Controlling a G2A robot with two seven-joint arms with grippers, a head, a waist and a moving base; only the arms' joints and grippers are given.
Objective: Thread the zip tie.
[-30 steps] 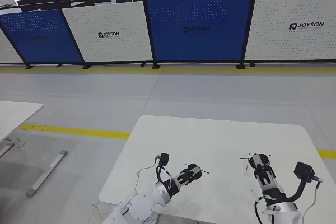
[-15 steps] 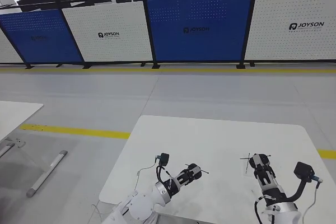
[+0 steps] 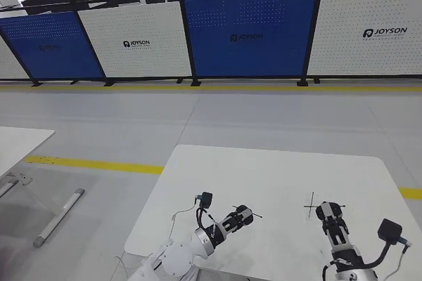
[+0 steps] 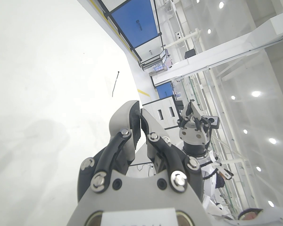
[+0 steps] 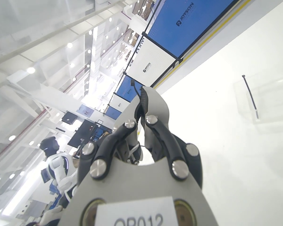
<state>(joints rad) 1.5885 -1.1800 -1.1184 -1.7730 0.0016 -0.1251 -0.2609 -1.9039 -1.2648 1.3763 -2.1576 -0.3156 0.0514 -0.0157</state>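
Note:
My left gripper (image 3: pixel 247 213) (image 4: pixel 139 115) hovers well above the white table (image 3: pixel 267 168) near its front edge, shut on a thin black zip tie (image 3: pixel 257 215) that sticks out sideways. My right gripper (image 3: pixel 324 206) (image 5: pixel 141 92) is farther right, shut on another black zip tie (image 5: pixel 135 86) whose end pokes past the fingertips. A third zip tie (image 3: pixel 311 199) (image 4: pixel 115 84) (image 5: pixel 250 96) sits in a clear block on the table just beside the right gripper. The left wrist view has the right gripper (image 4: pixel 190 105) in the distance, facing it.
The table's far half is bare white surface. A second white table (image 3: pixel 7 147) stands off to the left across the floor. Blue and white partition panels (image 3: pixel 250 38) line the back, beyond a yellow floor line (image 3: pixel 91 165).
The right arm has drawn back slightly toward the table's near edge with its zip tie held. The left arm has stayed put.

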